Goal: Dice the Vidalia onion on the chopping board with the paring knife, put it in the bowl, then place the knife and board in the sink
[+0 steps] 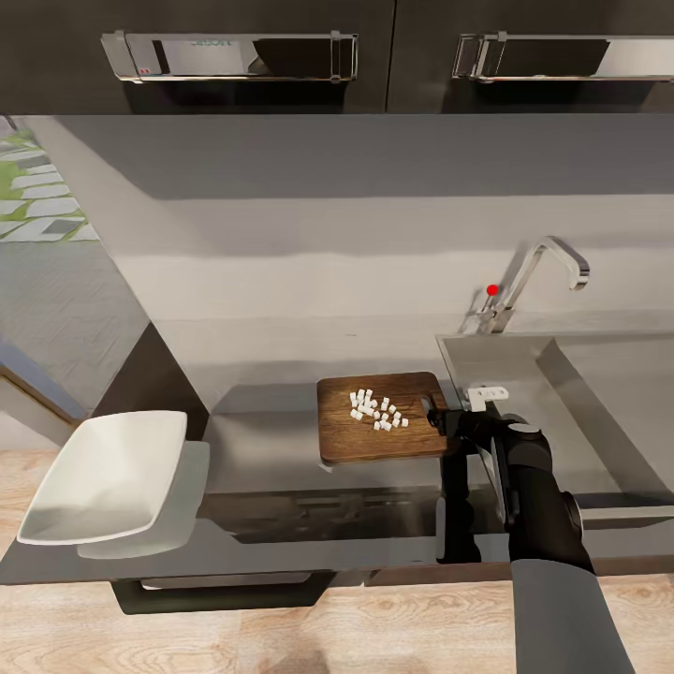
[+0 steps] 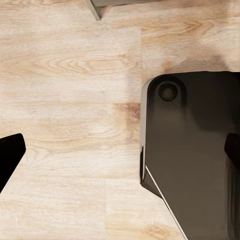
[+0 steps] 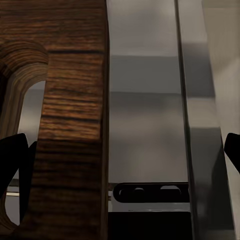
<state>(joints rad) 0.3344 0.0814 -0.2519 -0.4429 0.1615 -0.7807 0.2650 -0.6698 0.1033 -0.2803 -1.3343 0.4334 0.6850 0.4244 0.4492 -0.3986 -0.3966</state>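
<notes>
pale onion dice are heaped on the dark wooden chopping board, beside the sink; the board's slotted end is straddled by the wide-spread right gripper.

Dark upper cabinets with chrome handles — pale wood floor below.
</notes>
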